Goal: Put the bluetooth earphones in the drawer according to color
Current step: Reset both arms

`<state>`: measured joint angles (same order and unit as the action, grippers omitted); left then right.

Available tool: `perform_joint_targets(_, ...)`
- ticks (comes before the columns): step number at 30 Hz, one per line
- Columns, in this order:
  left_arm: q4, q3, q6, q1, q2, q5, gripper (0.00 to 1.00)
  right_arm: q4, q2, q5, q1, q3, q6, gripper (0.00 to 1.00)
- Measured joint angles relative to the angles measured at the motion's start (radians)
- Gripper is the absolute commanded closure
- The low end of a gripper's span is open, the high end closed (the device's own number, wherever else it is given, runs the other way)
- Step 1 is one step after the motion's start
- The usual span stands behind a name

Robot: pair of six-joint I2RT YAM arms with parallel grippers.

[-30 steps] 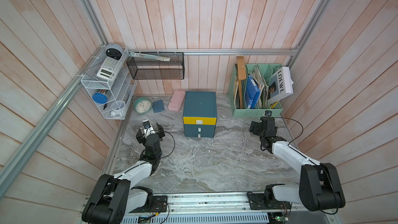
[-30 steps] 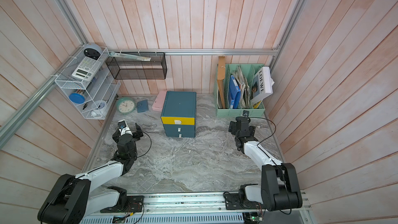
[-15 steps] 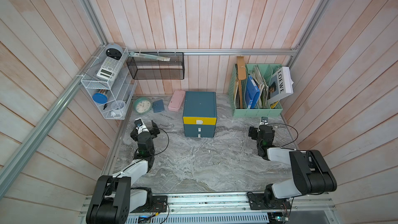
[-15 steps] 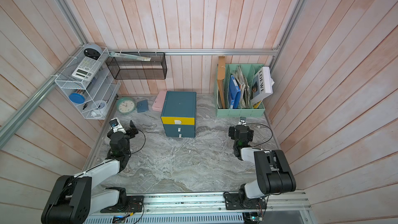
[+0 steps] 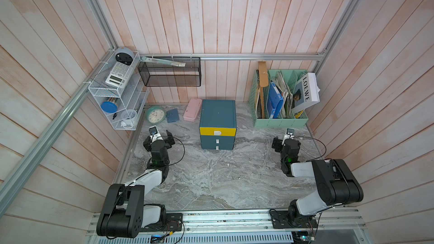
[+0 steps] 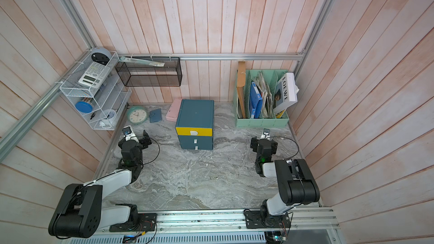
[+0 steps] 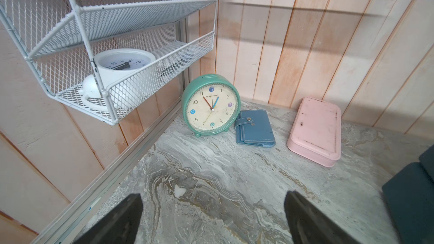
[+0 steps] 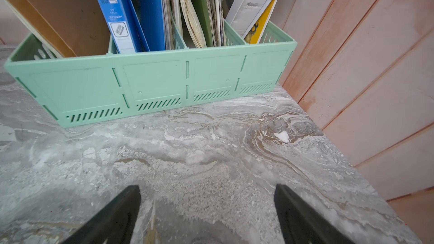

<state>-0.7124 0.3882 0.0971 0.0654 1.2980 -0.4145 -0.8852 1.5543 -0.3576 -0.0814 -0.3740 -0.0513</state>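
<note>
Your two top views look steeply down from high above the six o'clock edge, sharing nearly the whole table (image 5: 211, 179), with the drawer (image 5: 218, 113) toward twelve. Your left wrist view sits low and close, facing the clock (image 7: 211, 107) at ten o'clock. Your right wrist view, equally low, faces the file rack (image 8: 150, 83) at two o'clock.

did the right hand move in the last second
Yes. The right hand has come down a little in front of the mint file rack.
</note>
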Motion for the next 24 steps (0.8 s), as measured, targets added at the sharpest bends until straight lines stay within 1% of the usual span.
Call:
perform_joint_targets(4,-0.045,-0.019,0.001,0.000,0.034,-0.014,0.00,-0.020,0.002,0.000,0.000,0.002,0.000,0.04)
perform_joint_targets(7,-0.101,-0.048,0.001,0.000,0.090,-0.025,0.00,-0.031,0.002,0.000,0.000,0.002,0.000,0.04)
perform_joint_targets(12,-0.254,-0.076,-0.007,-0.002,0.241,-0.005,0.00,-0.035,0.002,0.000,0.000,0.002,0.000,0.02)
perform_joint_targets(13,-0.260,-0.080,-0.007,-0.002,0.259,-0.002,0.00,-0.035,0.002,0.000,0.000,0.002,0.000,0.02)
perform_joint_targets(24,-0.252,-0.042,-0.007,-0.011,0.266,0.004,0.00,-0.035,0.002,0.000,0.000,0.002,0.000,0.02)
